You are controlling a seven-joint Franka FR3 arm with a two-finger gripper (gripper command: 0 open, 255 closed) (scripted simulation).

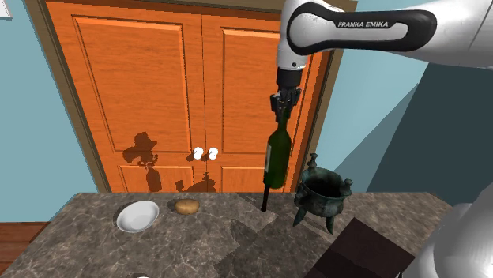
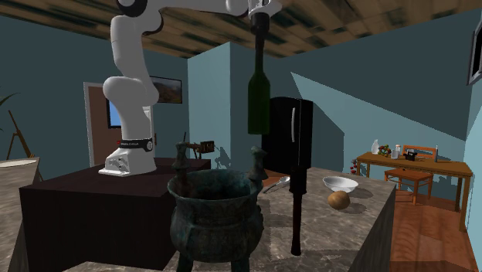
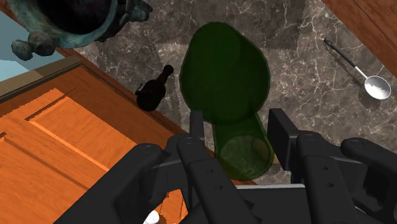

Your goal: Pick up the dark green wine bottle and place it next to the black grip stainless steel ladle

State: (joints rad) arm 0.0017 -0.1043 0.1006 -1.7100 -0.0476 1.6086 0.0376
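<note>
Stone counter before orange doors: bottle is hanging aloft.
Gripper is pinching the dark green wine bottle by its neck, long axis upright, well above the counter. Ladle is lying flat below, on the bottle's far side from the cauldron; the carry is likely heading that way, then down.

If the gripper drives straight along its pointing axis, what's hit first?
The gripper points down, shut on the green bottle; beneath it lies the marbled countertop, which the bottle's base would probably touch first.
</note>
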